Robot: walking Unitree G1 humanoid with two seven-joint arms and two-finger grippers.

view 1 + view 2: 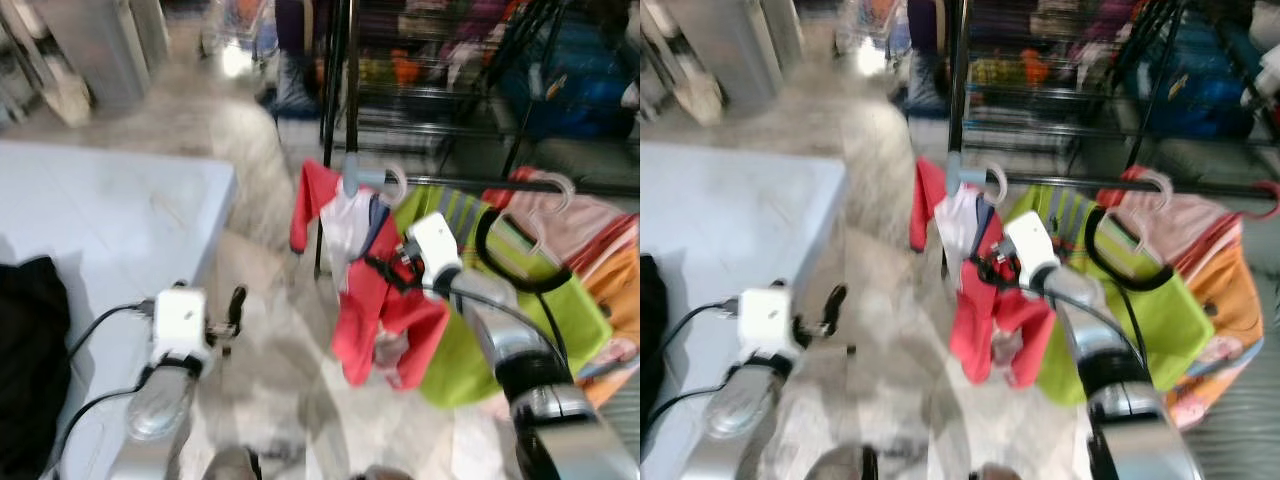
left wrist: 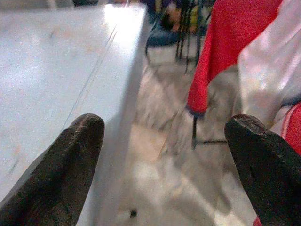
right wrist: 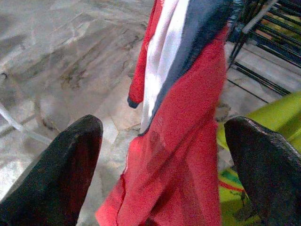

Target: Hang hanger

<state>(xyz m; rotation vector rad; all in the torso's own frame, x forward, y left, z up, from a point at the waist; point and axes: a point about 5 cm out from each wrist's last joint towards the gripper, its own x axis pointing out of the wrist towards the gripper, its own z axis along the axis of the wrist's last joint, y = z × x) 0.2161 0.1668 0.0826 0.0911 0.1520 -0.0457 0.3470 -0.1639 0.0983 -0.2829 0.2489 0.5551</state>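
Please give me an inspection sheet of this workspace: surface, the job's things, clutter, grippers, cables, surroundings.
Surface: pale table at the robot's left.
Job's things: red garment hangs on the rail; its hanger's hook is over the rail.
Clutter: black cloth on the table.
Grippers: left gripper open, beside the table; right gripper open, at the red garment.
Cables: black cables along the left arm.
Surroundings: green garment, pink garment, marbled floor.

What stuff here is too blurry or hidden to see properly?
- Shelves behind the rail: motion blur in both eye views smears their contents.
- Red top: its hanger is covered by the cloth, right tool in front.
- Black cloth: cut off by the left eye view's edge.
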